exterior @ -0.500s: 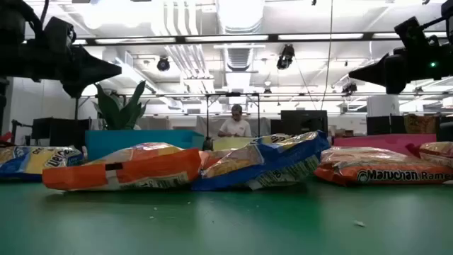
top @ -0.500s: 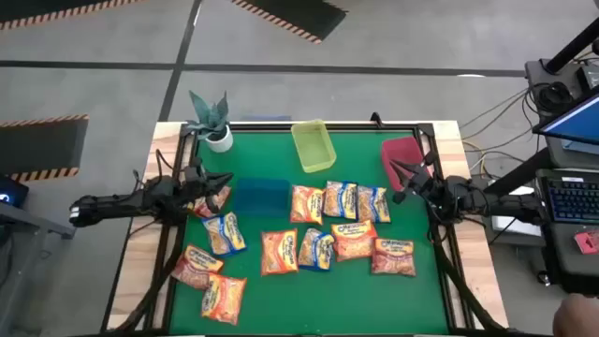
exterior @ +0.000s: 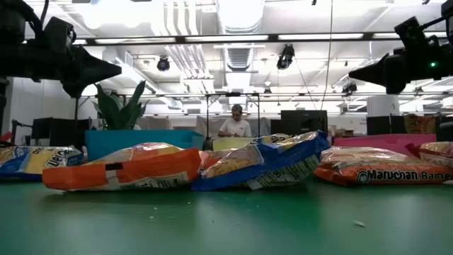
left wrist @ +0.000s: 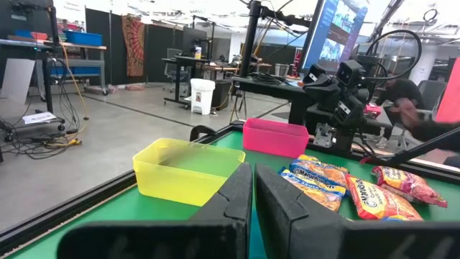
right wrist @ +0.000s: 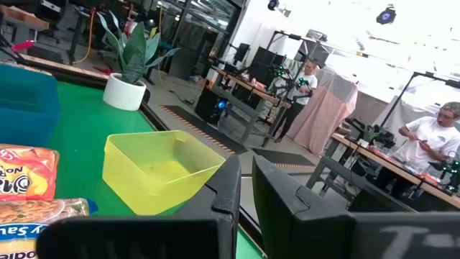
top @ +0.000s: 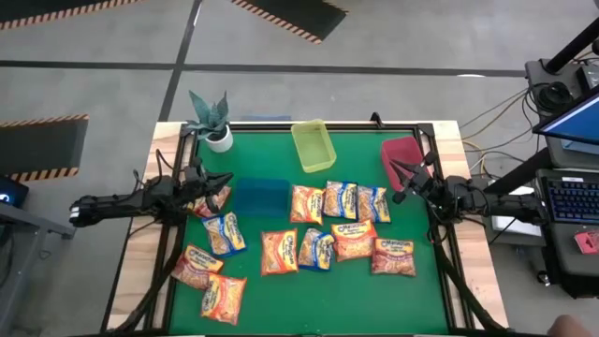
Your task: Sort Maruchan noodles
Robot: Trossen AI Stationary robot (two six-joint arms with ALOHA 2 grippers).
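Nothing had shifted: your left gripper (top: pixel 223 178) and right gripper (top: pixel 397 167) stayed clenched, empty, above the unsorted Maruchan noodles (top: pixel 332 234).

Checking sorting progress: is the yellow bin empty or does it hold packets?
Empty. The yellow bin shows only its bare floor in the high and both wrist views; the noodle packets lie on the table.

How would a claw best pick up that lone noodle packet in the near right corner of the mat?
Probably from straight above, pinching across the narrower width of the packet. It lies flat on the green mat, its right and near edges clear of neighbours, so the fingers have room there.
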